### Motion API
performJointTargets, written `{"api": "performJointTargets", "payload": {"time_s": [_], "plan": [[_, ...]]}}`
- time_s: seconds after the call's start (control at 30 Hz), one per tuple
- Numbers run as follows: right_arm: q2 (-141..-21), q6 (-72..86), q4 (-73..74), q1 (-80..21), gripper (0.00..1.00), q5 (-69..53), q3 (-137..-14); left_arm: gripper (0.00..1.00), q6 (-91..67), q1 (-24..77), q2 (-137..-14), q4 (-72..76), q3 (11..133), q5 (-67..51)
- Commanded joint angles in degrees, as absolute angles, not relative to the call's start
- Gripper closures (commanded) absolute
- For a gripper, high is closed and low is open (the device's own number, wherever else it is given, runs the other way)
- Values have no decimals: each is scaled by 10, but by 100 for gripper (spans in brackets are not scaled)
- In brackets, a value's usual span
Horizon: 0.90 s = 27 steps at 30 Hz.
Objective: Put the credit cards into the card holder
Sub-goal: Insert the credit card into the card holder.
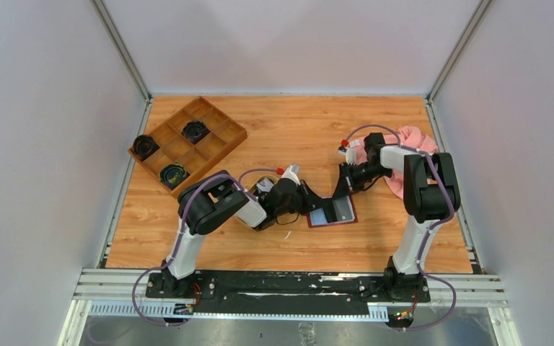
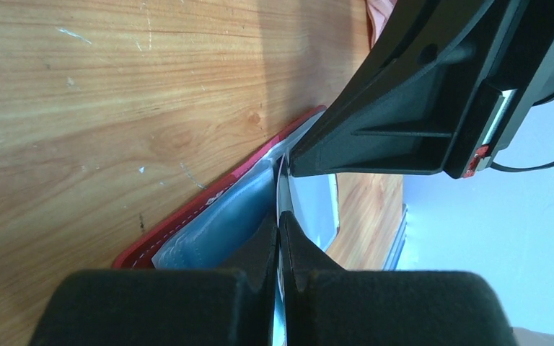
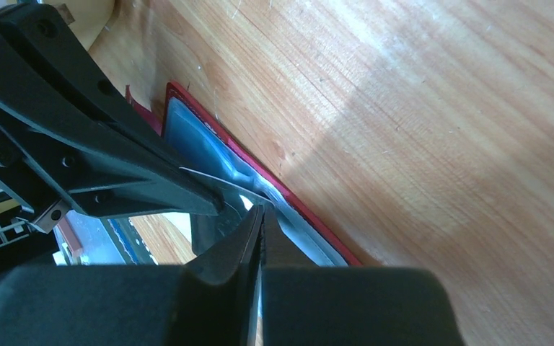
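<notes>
The card holder (image 1: 330, 214) lies open on the table, dark red outside and grey-blue inside. My left gripper (image 1: 309, 200) is at its left edge, shut on a thin pale credit card (image 2: 284, 189), seen edge-on in the left wrist view, standing over the blue pocket (image 2: 220, 223). My right gripper (image 1: 343, 189) is at the holder's far edge, shut on the same thin pale card. In the right wrist view the card (image 3: 213, 179) runs from the left gripper (image 3: 115, 166) to my right fingertips. The two grippers nearly touch.
A brown compartmented wooden box (image 1: 220, 126) with black round parts stands at the back left. A pink cloth (image 1: 409, 137) lies under the right arm. A tan tray (image 1: 249, 220) is mostly hidden under the left arm.
</notes>
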<state>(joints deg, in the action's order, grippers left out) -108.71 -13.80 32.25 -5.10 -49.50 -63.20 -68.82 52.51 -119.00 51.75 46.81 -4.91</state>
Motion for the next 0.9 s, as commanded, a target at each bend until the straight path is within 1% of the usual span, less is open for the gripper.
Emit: {"api": "performJointTargets", "payload": {"time_s": [0.0,0.2,0.4,0.67,0.7,0.8,0.87], "plan": [[-1067,-157,333,-44,98,-510,-645,100,-679,527,-1228,452,476,-79],[-1031,-193,358,-44,96,-510,-663,100,-676,526,-1236,434,488,-77],[-1021,-327,476,-44,96,-377,-715,100,-674,526,-1245,431,494,-80],[-1059,-358,523,-67,95,-261,-720,100,-669,526,-1248,428,496,-81],[-1058,-359,522,-67,94,-248,-720,100,-669,525,-1249,429,496,-81],[-1052,-358,521,-67,88,-224,-716,100,-667,526,-1248,429,497,-83],[-1054,-357,522,-67,81,-223,-713,100,-667,525,-1250,429,498,-84]]}}
